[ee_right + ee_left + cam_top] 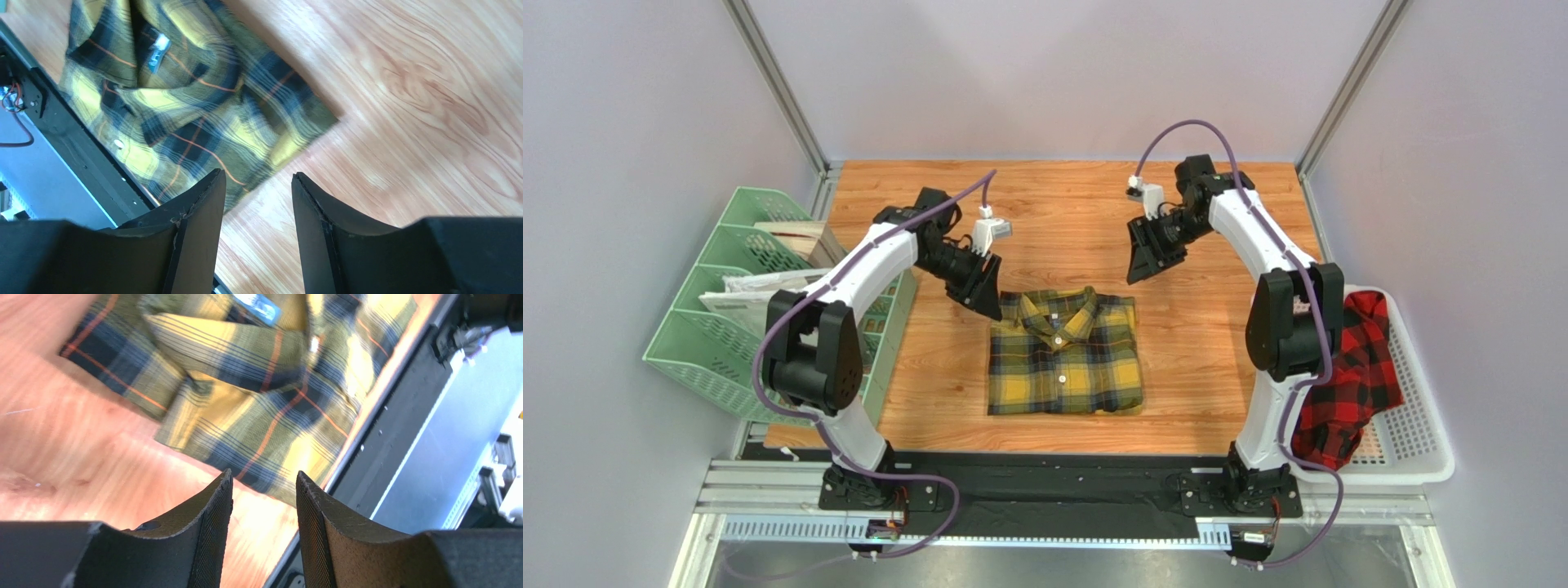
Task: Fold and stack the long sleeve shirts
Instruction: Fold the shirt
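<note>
Shirt [1064, 352] in yellow check folded on table [1210, 355]; left end effector [987, 304], right end effector [1140, 270] parted, empty.

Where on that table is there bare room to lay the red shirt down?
Bare wood lies right of the yellow shirt, up to the right arm and basket, and along the far edge behind the left gripper and right gripper. Left of the shirt is a narrower strip beside the green rack. The middle is taken.

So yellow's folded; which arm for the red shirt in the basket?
Right. The red shirt sits in the white basket beside the right arm's base; the left arm would have to cross over the folded yellow shirt. Right hand open, empty.
</note>
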You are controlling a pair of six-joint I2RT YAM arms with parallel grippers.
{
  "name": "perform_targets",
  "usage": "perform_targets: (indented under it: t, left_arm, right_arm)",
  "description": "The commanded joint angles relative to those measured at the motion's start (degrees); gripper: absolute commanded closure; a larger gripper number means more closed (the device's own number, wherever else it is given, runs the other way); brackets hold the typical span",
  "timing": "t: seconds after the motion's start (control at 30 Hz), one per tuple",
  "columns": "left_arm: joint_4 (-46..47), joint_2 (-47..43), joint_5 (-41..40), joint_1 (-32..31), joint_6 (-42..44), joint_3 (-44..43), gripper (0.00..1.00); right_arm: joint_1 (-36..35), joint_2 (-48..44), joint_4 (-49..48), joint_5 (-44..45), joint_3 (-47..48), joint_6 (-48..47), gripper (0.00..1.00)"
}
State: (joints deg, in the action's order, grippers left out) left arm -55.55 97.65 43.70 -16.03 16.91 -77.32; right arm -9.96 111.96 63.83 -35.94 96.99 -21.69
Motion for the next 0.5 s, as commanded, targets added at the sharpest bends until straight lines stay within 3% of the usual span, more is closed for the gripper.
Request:
perform_targets:
  t: [0.0,0.47]
  left_arm:
    - [2.81,4.82,-1.16,0.74,-5.74,-1.43,0.51]
    - [4.84,11.07,-6.6,1.09,-10.14,-0.82,0.46]
  right_arm:
    - [-3.31,0.45,-1.6,-1.24,-2.94,2.53,0.5]
    - [-5.69,5.37,-6.7,2.9,-6.9,4.73,0.45]
